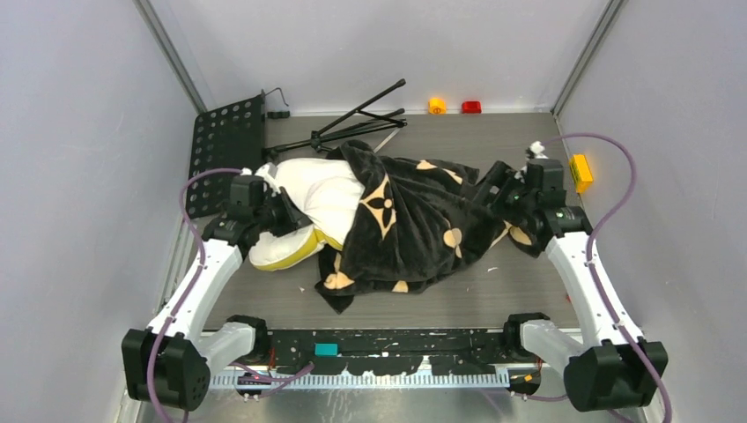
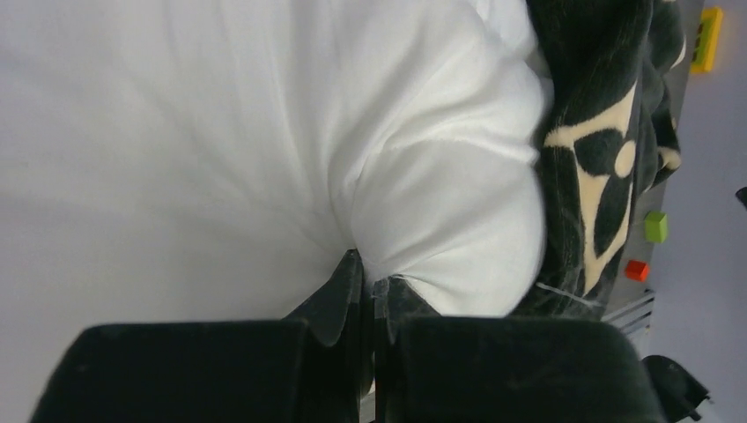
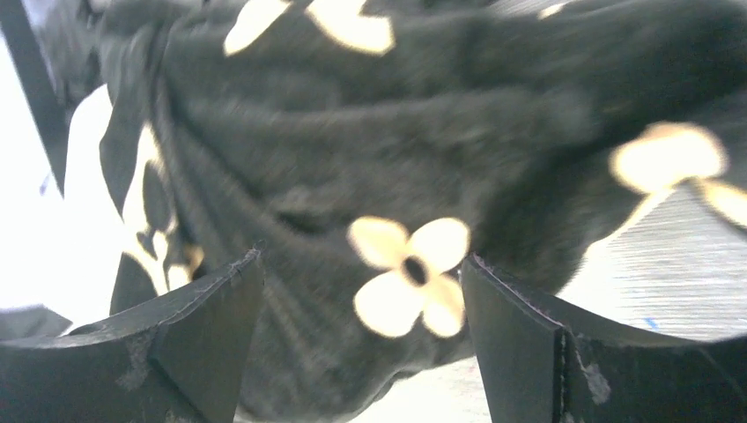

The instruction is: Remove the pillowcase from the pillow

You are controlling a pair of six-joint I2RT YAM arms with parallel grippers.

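Left gripper [image 2: 370, 280] clenched, pinching fold of white pillow [image 2: 264, 141]; pillowcase [image 2: 599, 167] at 2 o'clock from its tips, bunched against pillow
Right gripper [image 3: 361, 291] released, jaws spread wide, flowered plush at 12 o'clock
Top view alone shows: pillow's left half bare, yellowish edge at 7 o'clock, pillowcase covering right half, spilling onto table [image 1: 511, 286]

Both arms stretch to the middle of the table, angled inward. Left gripper [image 2: 368, 282] pinches pillow [image 2: 220, 132] cloth, jaws closed. Right gripper [image 3: 361, 295] points left, jaws spread wide.
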